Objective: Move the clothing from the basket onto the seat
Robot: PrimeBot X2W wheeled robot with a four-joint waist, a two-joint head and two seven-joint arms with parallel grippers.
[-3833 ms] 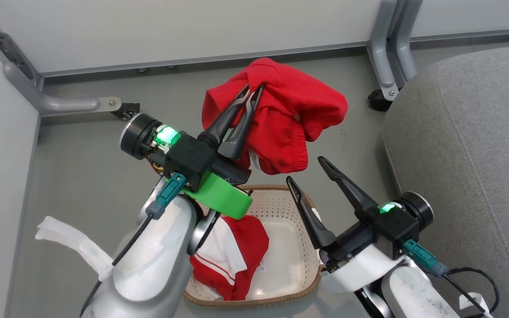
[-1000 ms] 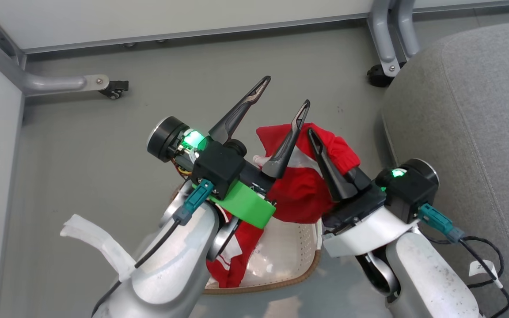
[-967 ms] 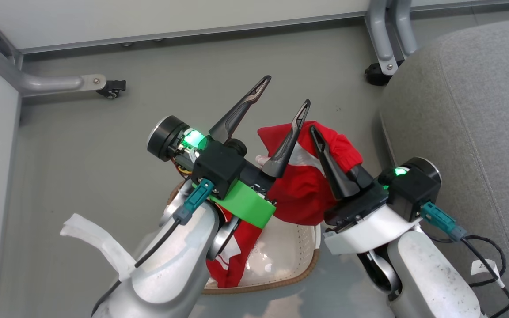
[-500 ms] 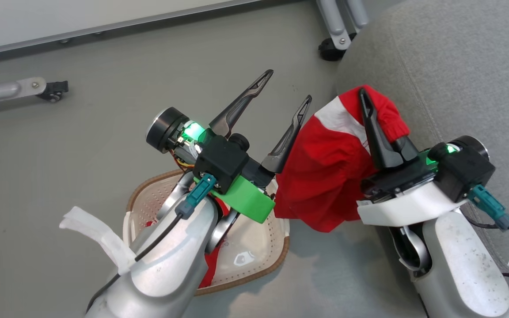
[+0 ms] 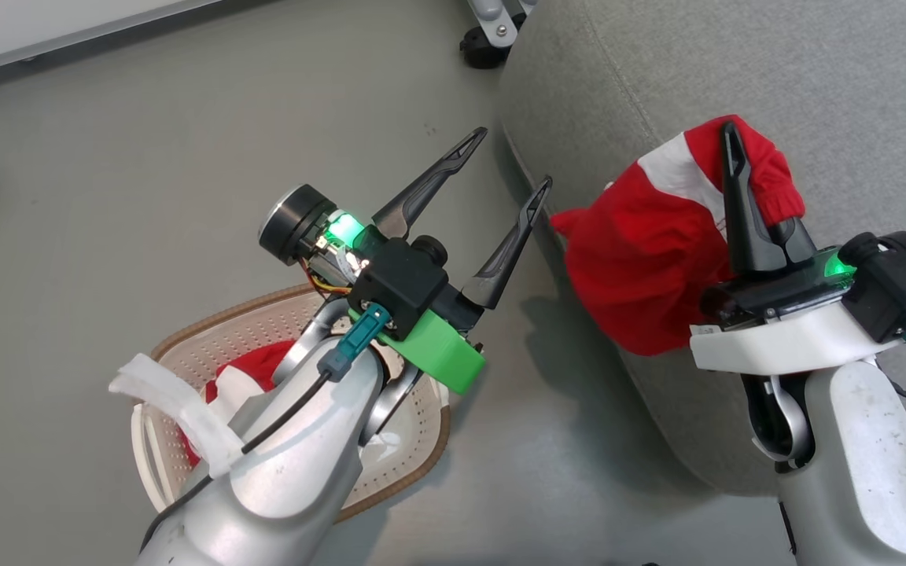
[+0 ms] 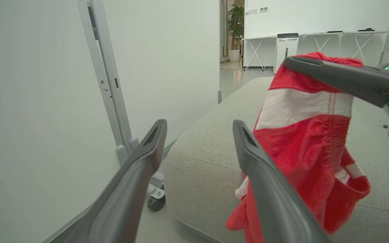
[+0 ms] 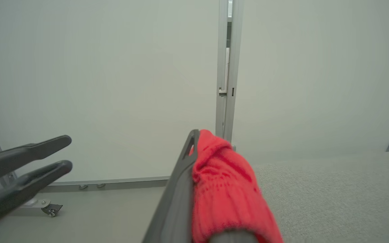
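My right gripper is shut on a bright red garment with a white panel, which hangs bunched over the left edge of the grey seat. In the left wrist view the garment dangles from the right gripper's finger in front of the seat. My left gripper is open and holds nothing, left of the garment and above the floor. The cream basket sits at the lower left, partly hidden by my left arm, with another red and white garment in it.
A caster of the panel frame stands at the seat's far corner, also seen as a caster below the metal post. White partition panels close the far side. Grey floor lies between basket and seat.
The head camera has swung right. My right gripper has taken the red garment from the left one and carried it over to the seat's edge. The left gripper has opened.
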